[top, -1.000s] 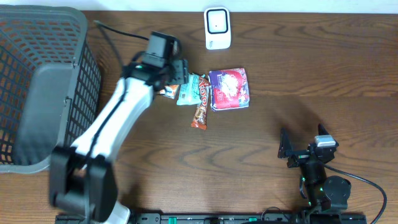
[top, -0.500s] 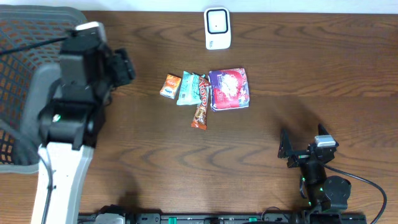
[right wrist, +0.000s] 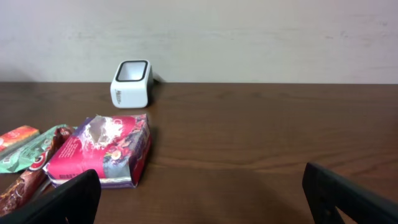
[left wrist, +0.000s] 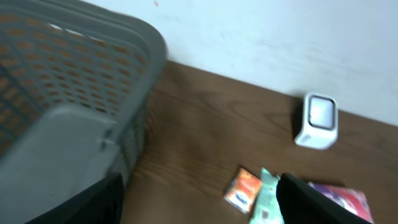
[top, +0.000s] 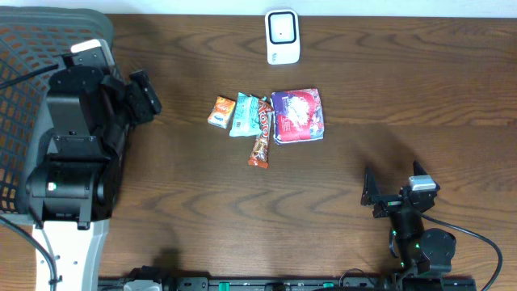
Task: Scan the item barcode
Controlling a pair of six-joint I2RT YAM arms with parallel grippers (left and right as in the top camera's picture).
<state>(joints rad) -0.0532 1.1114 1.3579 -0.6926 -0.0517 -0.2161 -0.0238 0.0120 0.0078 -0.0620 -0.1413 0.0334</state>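
Several snack packets lie together mid-table: an orange packet [top: 220, 111], a teal packet [top: 249, 115], a brown candy bar [top: 260, 148] and a purple packet [top: 298, 115]. The white barcode scanner [top: 283, 36] stands at the far edge. My left gripper [top: 148, 95] hangs high beside the basket, open and empty. Its wrist view shows the orange packet [left wrist: 244, 190], the teal packet [left wrist: 266, 199] and the scanner [left wrist: 318, 120] ahead of the left gripper [left wrist: 199, 211]. My right gripper [top: 393, 179] rests open near the front right, facing the purple packet [right wrist: 102, 149] and the scanner [right wrist: 131, 83].
A grey mesh basket [top: 32, 97] fills the far left, and its rim [left wrist: 93, 68] sits close in the left wrist view. Bare wooden table [top: 404, 97] stretches to the right of the snacks. A pale wall runs behind the table.
My left arm has swung away from the snack pile to the left and risen, ending beside the basket with nothing held. The snacks and my right arm have not moved.
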